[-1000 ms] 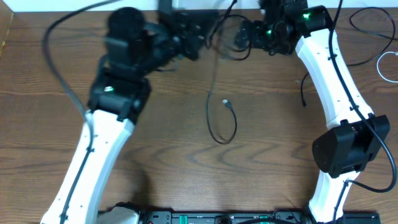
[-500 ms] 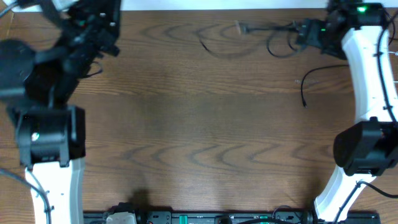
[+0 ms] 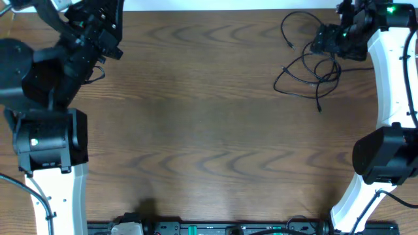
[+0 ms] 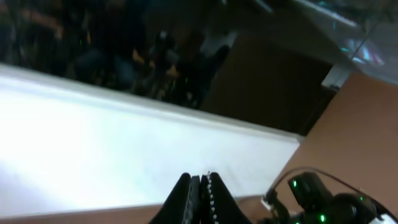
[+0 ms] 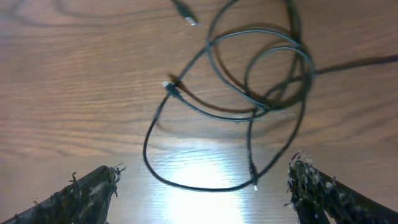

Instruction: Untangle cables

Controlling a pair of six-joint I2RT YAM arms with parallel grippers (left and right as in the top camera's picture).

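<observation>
Holding the right gripper [image 5: 204,167] spread wide above the black cables [image 3: 305,64] looped over one another at the far right, likely to choose a strand to lift free, with the left gripper [image 4: 200,188] pressed together at the far left, seemingly out of the way.

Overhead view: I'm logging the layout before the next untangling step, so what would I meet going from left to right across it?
First the left arm, then the bare wooden table, then the tangled black cables, then the right arm.
</observation>
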